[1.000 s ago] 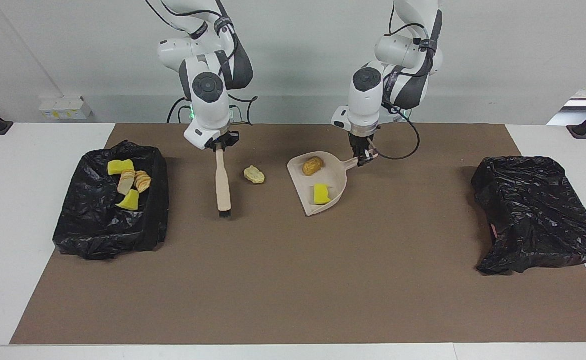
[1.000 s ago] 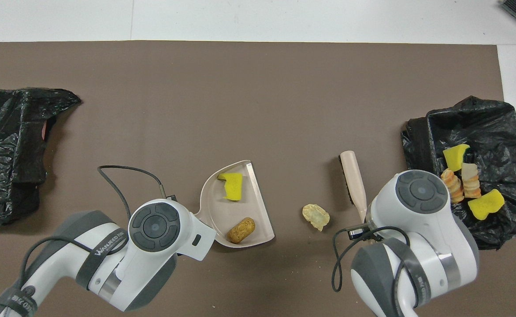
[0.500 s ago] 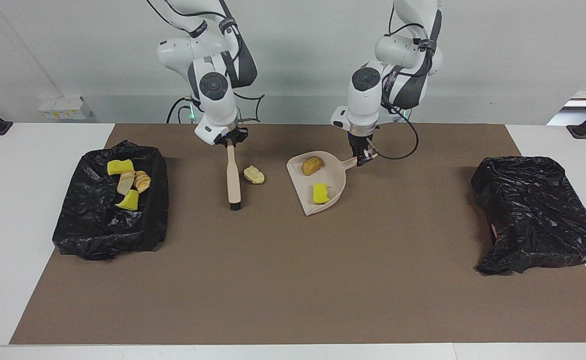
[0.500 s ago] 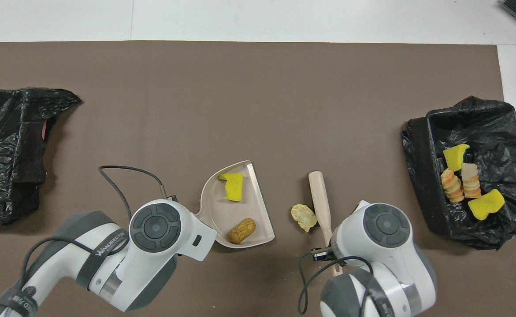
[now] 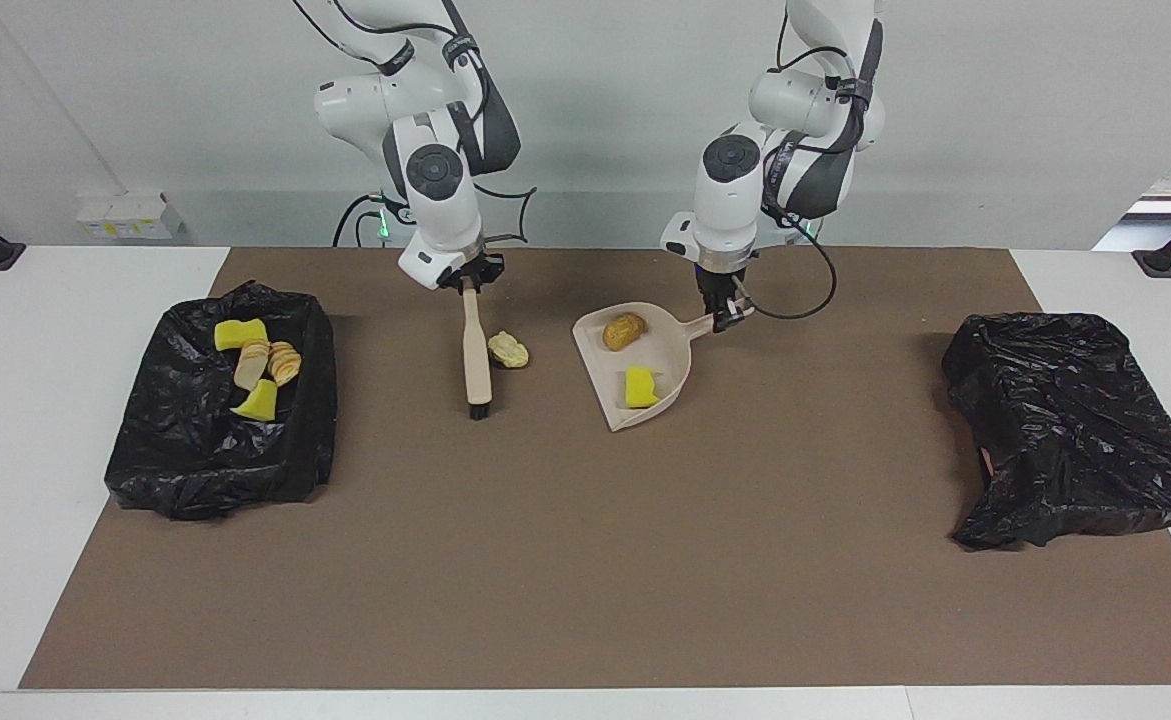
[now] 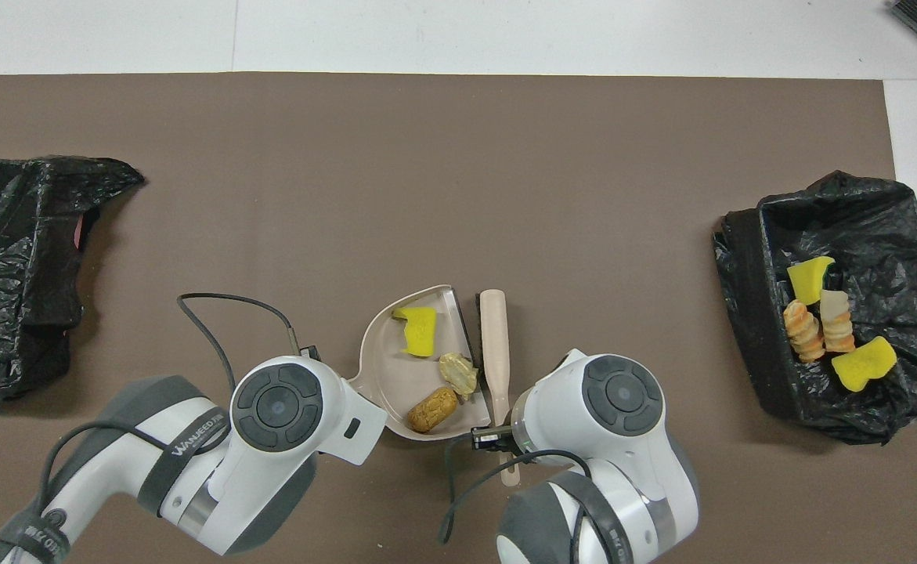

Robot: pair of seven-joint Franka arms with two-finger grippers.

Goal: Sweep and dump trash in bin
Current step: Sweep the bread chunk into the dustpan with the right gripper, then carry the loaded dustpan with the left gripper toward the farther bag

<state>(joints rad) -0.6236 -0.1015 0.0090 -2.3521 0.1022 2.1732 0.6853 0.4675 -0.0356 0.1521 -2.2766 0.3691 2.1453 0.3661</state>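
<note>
At the right arm's end of the table, a black-lined bin (image 5: 195,460) lies open with four pieces of trash in it: two yellow foam wedges (image 5: 240,333) and two bread-like chunks (image 5: 252,362). Next along, the right gripper (image 5: 465,283) is clamped on the handle of a beige hand brush (image 5: 475,350), whose dark bristles meet the brown mat (image 5: 585,560). A pale bread lump (image 5: 508,350) lies in the beige dustpan, just beside the brush. The pan also holds a golden-brown chunk (image 5: 624,331) and a yellow wedge (image 5: 641,387). The left gripper (image 5: 723,318) pinches the pan's handle. At the left arm's end sits a second bin (image 5: 1075,430), covered in black plastic.
</note>
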